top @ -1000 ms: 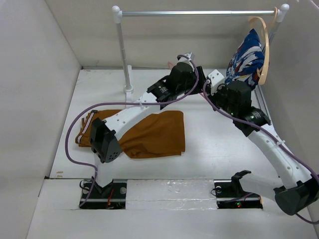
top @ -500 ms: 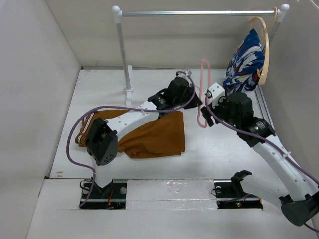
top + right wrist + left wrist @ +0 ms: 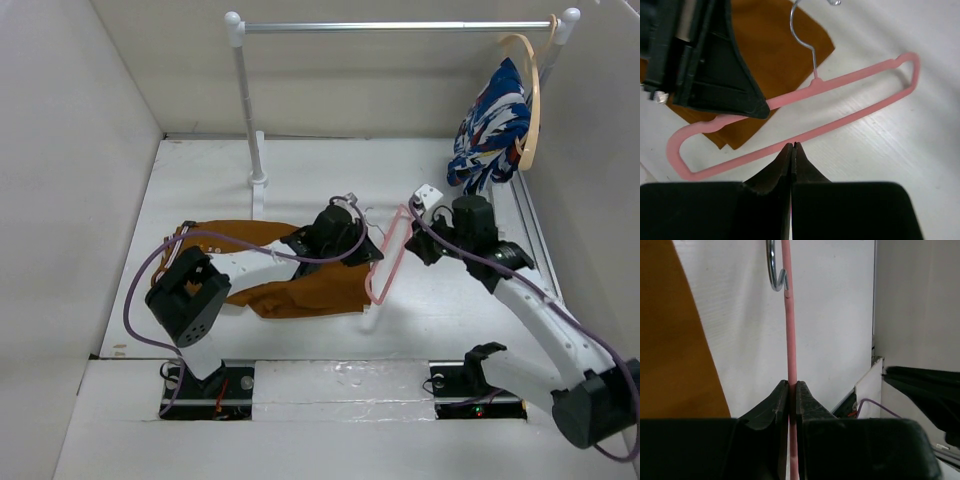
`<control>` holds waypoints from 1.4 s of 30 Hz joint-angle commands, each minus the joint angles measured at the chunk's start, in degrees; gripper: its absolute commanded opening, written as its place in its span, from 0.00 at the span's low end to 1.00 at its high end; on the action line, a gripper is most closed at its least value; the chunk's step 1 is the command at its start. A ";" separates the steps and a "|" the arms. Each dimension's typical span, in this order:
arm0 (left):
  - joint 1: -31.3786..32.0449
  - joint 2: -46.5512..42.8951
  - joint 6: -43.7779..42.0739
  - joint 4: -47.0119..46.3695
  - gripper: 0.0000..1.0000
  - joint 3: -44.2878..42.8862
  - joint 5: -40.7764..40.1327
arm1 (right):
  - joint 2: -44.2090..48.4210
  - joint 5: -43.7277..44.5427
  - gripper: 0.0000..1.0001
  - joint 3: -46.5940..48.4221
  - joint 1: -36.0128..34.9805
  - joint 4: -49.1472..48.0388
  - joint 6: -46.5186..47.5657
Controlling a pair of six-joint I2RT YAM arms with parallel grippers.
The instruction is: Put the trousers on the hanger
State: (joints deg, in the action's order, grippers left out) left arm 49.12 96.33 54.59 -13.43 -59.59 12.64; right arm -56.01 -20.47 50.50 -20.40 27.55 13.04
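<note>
Left wrist view: left hand (image 3: 792,384) pinched shut on hanger (image 3: 788,315); right hand (image 3: 792,145) shut against it, hold unclear. Single-point grip risked hanger swinging clear of trousers (image 3: 670,340), nine o'clock.

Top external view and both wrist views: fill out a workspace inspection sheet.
Surface: white table, no spills seen.
Job's things: trousers lie flat under the left arm; hanger is beside them, nothing on it yet.
Clutter: patterned garment on a wooden hanger, hung from the rail.
Grippers: left gripper shut on the hanger's hook-side bar; right gripper shut, tips at the lower bar, grip unclear.
Cables: purple cable loops beside the left arm.
Surroundings: white walls.
</note>
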 commanded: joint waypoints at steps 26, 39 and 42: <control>5.98 -0.89 11.67 -15.92 0.00 18.28 -23.72 | -33.72 -3.89 0.50 -6.73 -6.32 -37.04 -6.97; 7.13 0.26 11.51 -10.21 0.00 17.05 -28.81 | -39.52 -4.48 0.57 -7.79 -8.07 -39.07 -9.08; 7.74 0.43 11.07 -9.86 0.00 17.14 -30.57 | -40.58 -5.89 0.50 -8.48 -8.60 -40.03 -9.17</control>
State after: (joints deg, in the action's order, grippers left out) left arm 56.10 96.05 65.36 -25.69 -42.02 -14.83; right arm -94.56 -24.77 42.13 -27.79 -10.72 5.41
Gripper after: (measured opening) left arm 0.029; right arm 0.511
